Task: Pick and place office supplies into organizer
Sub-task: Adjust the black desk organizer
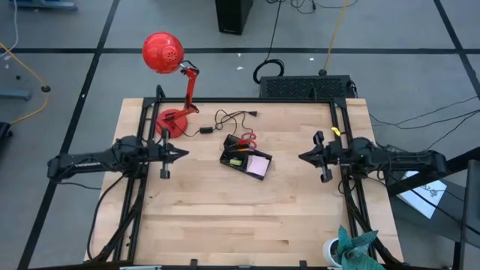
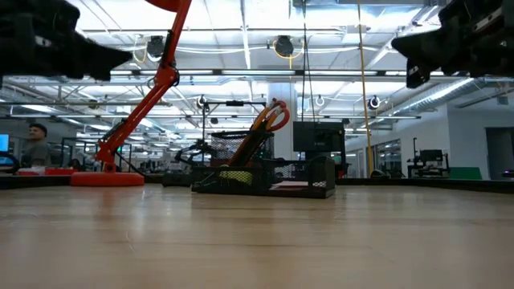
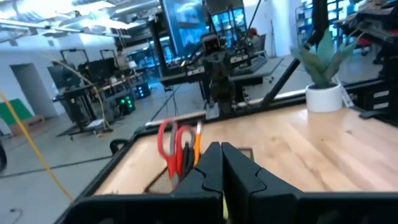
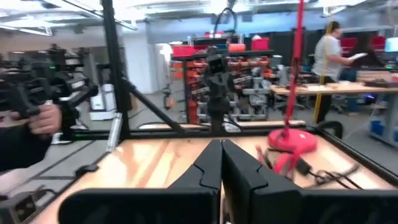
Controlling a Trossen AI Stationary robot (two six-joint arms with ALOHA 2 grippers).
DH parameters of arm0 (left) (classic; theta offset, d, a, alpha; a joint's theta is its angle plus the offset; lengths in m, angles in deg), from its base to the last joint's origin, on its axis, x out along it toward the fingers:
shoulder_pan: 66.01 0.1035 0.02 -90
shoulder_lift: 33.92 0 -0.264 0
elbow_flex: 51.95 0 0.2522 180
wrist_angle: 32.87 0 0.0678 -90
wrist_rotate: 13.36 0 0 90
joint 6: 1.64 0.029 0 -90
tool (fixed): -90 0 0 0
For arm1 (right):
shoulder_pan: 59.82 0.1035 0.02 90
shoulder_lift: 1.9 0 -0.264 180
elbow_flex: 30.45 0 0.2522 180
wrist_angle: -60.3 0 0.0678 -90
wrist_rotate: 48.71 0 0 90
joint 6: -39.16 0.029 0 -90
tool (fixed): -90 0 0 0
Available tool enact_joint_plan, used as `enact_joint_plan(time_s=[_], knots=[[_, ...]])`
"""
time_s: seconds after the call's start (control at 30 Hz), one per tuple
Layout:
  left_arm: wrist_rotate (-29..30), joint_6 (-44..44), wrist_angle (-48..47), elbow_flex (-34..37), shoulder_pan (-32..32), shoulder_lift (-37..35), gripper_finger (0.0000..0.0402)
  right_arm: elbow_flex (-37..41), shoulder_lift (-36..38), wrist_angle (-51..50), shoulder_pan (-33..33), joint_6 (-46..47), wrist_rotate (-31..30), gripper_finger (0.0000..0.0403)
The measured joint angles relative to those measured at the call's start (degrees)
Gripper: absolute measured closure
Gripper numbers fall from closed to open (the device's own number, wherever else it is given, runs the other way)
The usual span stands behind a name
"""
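The black organizer [image 1: 244, 159] rests flat on the wooden table's middle. In it stand red-handled scissors [image 1: 248, 139] and an orange pencil [image 3: 198, 138], handles up, leaning on its wall. A pink sticky-note pad [image 1: 259, 165] and a yellow-green block [image 1: 235, 160] lie inside too. My left gripper [image 1: 184, 153] hovers shut to the organizer's left, pointing level at it. My right gripper [image 1: 301, 157] hovers shut to its right, facing it. Both are above the table, empty and well apart from the organizer [image 2: 265, 181].
A red desk lamp [image 1: 163, 54] stands on its base [image 1: 173, 120] at the far left, and a black cable [image 1: 229, 120] lies beside it. A potted plant [image 1: 352, 251] sits at the near right corner. A person's hand [image 4: 42, 118] shows beyond the table.
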Motion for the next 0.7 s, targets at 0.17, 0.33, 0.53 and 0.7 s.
enact_joint_plan(time_s=[0.17, 0.33, 0.53, 0.7], knots=[[1.0, -1.6, -0.7, 3.9, 0.0, -2.6, 0.0401, 3.7, 0.8, 2.0, 0.7, 0.5, -2.3, 0.0403], [0.9, -3.0, -2.3, 3.9, 0.0, -1.5, 0.0401, 5.0, -1.7, 2.4, 1.6, 3.0, -2.6, 0.0403], [1.0, -2.9, -2.2, 3.9, 0.0, -0.7, 0.0401, 5.1, -7.2, 5.9, 4.2, 1.2, -8.1, 0.0403], [1.0, -3.0, -2.0, 3.9, 0.0, -0.7, 0.0401, 0.6, -12.0, 2.1, 4.9, 2.3, -8.2, 0.0403]])
